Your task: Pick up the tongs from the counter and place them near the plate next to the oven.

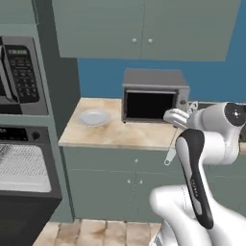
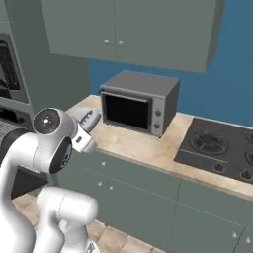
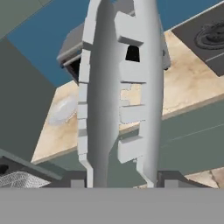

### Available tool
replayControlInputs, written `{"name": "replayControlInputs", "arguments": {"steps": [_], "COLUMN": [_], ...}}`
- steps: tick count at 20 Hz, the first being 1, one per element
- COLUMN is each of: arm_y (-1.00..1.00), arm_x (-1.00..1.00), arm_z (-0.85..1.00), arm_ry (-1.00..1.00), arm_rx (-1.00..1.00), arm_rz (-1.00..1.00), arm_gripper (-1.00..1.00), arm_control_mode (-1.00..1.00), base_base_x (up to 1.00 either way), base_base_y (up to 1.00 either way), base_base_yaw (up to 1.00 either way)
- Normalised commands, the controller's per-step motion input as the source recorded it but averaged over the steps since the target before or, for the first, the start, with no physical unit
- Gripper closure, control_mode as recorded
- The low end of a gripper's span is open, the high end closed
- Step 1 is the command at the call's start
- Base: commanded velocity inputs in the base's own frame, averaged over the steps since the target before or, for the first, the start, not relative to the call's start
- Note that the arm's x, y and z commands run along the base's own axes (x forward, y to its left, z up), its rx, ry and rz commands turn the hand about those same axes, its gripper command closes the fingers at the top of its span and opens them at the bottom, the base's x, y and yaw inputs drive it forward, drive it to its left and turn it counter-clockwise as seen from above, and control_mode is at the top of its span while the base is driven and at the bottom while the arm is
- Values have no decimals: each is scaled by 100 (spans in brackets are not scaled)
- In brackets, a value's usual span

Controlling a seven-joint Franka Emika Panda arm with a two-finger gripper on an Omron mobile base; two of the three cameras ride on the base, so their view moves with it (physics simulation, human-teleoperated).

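Observation:
The silvery-grey tongs (image 3: 118, 96) stand between my fingertips, and my gripper (image 3: 122, 179) is shut on them near their lower end. From the left base view the tongs (image 1: 170, 153) hang down from my gripper (image 1: 176, 126), in the air in front of the counter (image 1: 115, 135) edge. The pale round plate (image 1: 93, 116) lies on the counter's left end, well to the left of the tongs; in the hand view the plate (image 3: 62, 109) shows left of the tongs. The oven (image 1: 24, 166) with its glass window sits left of the counter.
A dark grey toaster oven (image 1: 153, 96) stands on the counter behind my gripper, beside the plate. A black cooktop (image 2: 217, 146) lies to its right. The microwave (image 1: 19, 72) sits above the oven. Wall cabinets (image 1: 144, 29) hang overhead.

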Motion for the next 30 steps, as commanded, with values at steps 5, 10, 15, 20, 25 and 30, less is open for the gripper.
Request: {"name": "replayControlInputs", "arguments": {"steps": [5,10,15,20,25,30], "arm_y": [0,0,0,3,-25,-20], "arm_x": [0,0,0,0,-7,-20], "arm_z": [0,0,0,-13,-30,-51], "arm_ry": [0,0,0,0,7,10], "arm_rx": [0,0,0,0,13,15], "arm_rz": [0,0,0,-13,-38,-38], "arm_gripper": [100,100,100,100,100,100], "arm_control_mode": [100,100,100,-100,-100,-100], "base_base_x": [100,83,46,6,0,0], "base_base_y": [99,74,72,28,0,0], "base_base_yaw": [-5,-29,-29,-19,0,0]}}
